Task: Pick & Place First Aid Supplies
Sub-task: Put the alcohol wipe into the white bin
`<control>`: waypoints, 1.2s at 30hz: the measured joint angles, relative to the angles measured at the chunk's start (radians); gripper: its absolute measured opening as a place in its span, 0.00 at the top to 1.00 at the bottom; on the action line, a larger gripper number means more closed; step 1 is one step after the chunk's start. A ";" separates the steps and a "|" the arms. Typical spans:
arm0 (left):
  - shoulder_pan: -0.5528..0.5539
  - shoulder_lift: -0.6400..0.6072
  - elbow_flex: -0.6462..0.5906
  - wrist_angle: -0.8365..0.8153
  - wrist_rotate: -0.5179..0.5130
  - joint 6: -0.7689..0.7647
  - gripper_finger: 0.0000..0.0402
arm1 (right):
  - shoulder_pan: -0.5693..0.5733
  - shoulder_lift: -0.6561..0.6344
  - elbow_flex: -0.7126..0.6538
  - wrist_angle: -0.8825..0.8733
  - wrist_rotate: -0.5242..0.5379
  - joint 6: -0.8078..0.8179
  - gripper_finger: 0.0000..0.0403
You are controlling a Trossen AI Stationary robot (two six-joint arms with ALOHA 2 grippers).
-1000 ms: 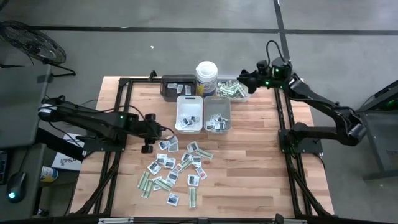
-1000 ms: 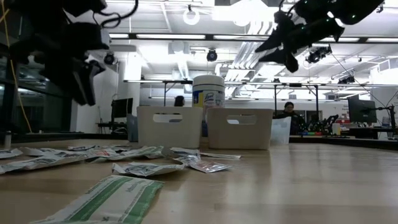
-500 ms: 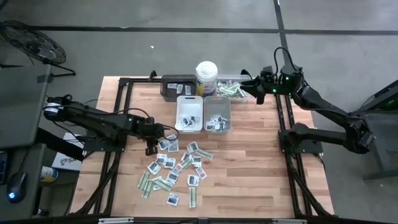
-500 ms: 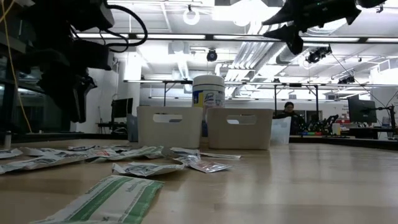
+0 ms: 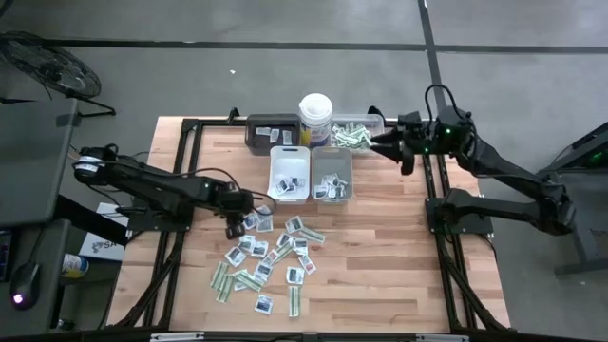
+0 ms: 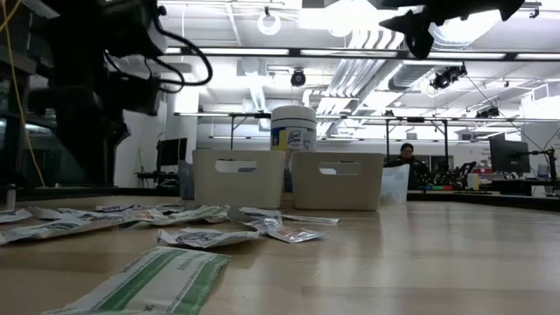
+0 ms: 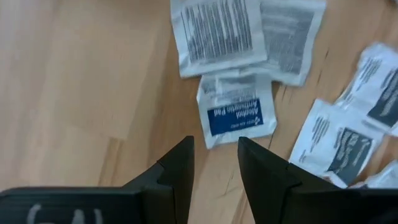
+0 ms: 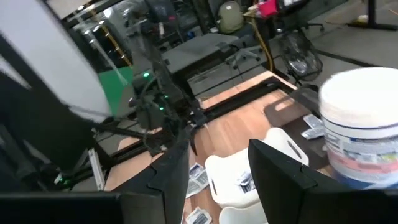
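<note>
Left tool (image 7: 214,163) low over the counter (image 5: 380,256), fingers parted and empty above a blue-marked sachet (image 7: 236,112), right tool (image 5: 391,144) raised beside the clear tray (image 5: 372,122), open, empty, supplies (image 5: 271,255) scattered mid-counter

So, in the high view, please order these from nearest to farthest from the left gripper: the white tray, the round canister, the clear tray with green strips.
From the left gripper, at the pile's left edge:
1. White tray, centre, just right of the gripper.
2. Round canister, behind the trays, at the table's far edge.
3. Clear tray with green strips, far edge, right of the canister.
</note>
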 joint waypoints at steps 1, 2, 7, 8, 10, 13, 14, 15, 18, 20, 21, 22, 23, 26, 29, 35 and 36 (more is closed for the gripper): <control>0.000 0.016 0.000 0.005 0.000 -0.002 0.70 | 0.012 -0.004 0.000 -0.007 0.000 -0.017 0.61; 0.000 0.032 0.000 0.013 0.001 -0.005 0.70 | 0.025 -0.006 0.000 -0.014 -0.001 -0.036 0.61; 0.000 0.084 0.000 0.034 0.002 -0.006 0.70 | 0.113 0.000 0.000 -0.065 0.014 -0.152 0.61; 0.000 0.090 0.000 0.032 0.002 -0.006 0.70 | 0.136 0.003 0.000 -0.074 0.026 -0.171 0.61; 0.000 0.104 0.000 0.054 0.001 -0.007 0.70 | 0.179 0.009 0.000 -0.085 0.068 -0.201 0.61; 0.000 0.125 0.000 0.067 -0.001 -0.007 0.70 | 0.246 0.016 0.000 -0.082 0.140 -0.245 0.61; 0.000 0.134 0.000 0.073 0.000 -0.007 0.70 | 0.267 0.016 0.000 -0.081 0.163 -0.256 0.62; 0.000 0.141 0.000 0.072 0.002 -0.007 0.70 | 0.288 0.017 0.000 -0.082 0.191 -0.265 0.62; 0.000 0.166 0.003 0.085 0.003 -0.013 0.70 | 0.339 0.016 0.000 -0.081 0.267 -0.274 0.62; 0.000 0.183 0.003 0.096 0.003 -0.014 0.70 | 0.367 0.016 0.000 -0.085 0.309 -0.274 0.62; 0.000 0.192 0.003 0.100 0.003 -0.014 0.70 | 0.376 0.016 0.000 -0.091 0.324 -0.275 0.62; 0.000 0.199 0.003 0.104 0.002 -0.015 0.70 | 0.385 0.016 0.000 -0.097 0.340 -0.274 0.62; 0.000 0.206 0.003 0.105 0.002 -0.017 0.70 | 0.393 0.016 0.000 -0.103 0.358 -0.273 0.62; 0.000 0.239 0.005 0.096 0.002 -0.020 0.70 | 0.410 0.016 0.000 -0.122 0.409 -0.257 0.62; 0.000 0.268 0.008 0.089 0.004 -0.021 0.70 | 0.420 0.016 0.000 -0.133 0.443 -0.247 0.62; 0.000 0.285 0.009 0.096 0.005 -0.020 0.83 | 0.431 0.016 0.000 -0.133 0.470 -0.246 0.63; 0.000 0.285 0.009 0.099 0.003 -0.019 0.87 | 0.431 0.016 0.000 -0.134 0.469 -0.245 0.63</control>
